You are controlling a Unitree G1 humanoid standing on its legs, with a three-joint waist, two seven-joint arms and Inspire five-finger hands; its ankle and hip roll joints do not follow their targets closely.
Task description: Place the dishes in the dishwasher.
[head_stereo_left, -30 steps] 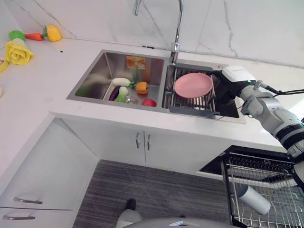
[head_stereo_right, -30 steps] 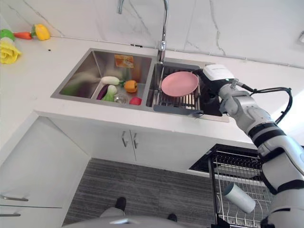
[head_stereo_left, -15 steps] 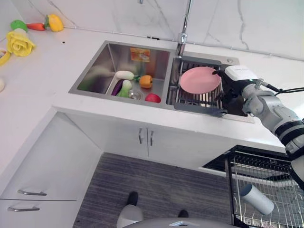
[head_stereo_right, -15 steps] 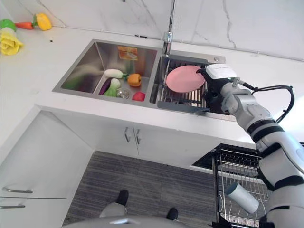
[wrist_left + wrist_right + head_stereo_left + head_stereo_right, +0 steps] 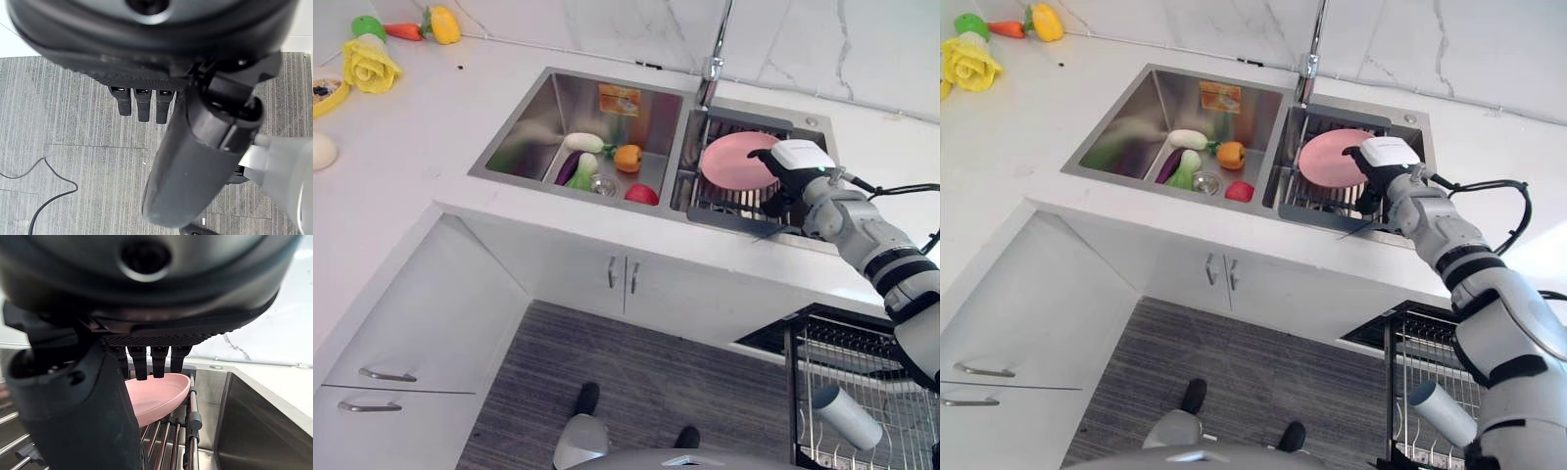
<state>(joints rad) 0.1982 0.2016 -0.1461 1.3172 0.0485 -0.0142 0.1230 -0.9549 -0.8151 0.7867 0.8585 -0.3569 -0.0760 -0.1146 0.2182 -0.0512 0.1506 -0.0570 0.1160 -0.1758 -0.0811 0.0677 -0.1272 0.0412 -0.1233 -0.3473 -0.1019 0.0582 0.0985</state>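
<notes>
The right hand [image 5: 1378, 168] hovered at the pink plate's [image 5: 1329, 160] right edge, fingers straight. The plate lay on the sink rack [image 5: 729, 201]. The left hand [image 5: 146, 73] hung relaxed and empty.

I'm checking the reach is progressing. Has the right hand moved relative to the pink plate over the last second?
Yes. The right hand has moved in over the near edge of the pink plate on the sink rack, from beside it.

A pink plate [image 5: 736, 162] lies on the sink's drying rack [image 5: 717, 200]
</notes>
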